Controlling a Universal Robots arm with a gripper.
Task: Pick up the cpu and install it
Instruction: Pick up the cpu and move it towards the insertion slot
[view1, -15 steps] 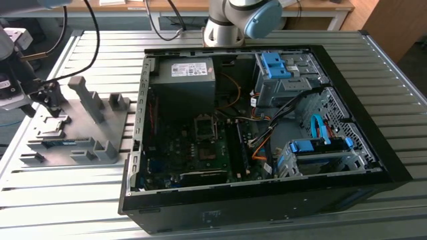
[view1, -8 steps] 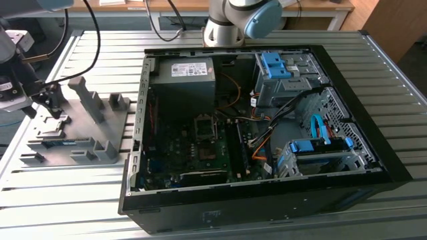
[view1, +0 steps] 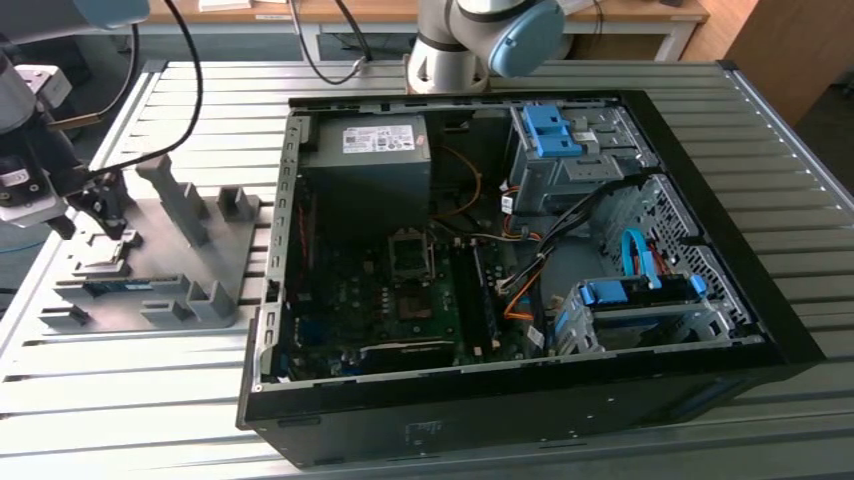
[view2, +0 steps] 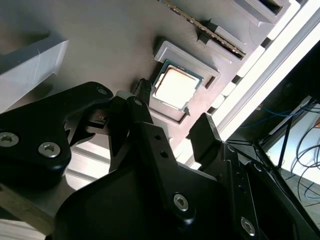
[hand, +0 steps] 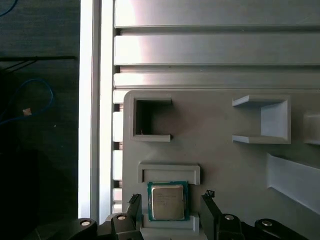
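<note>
An open computer case (view1: 534, 410) is seen lying on a slatted metal worktop (view1: 134, 400). Inside the case, a grey power supply (view1: 367, 160) is mounted at the far end, with the motherboard (view1: 387, 310) nearer the camera and blue drive cages (view1: 547, 130) towards the exterior view's right. To the exterior view's left of the case, a grey fixture plate (view1: 154, 262) is placed, over which the tool (view1: 100, 222) is held low. Beyond the case, the arm's base (view1: 454, 50) is set.

Strong light glares off the slatted bench (hand: 215, 50) in both wrist views; the cpu (view2: 175, 87) top washes out pale; the computer case (view1: 387, 300) lies dim inside.
</note>
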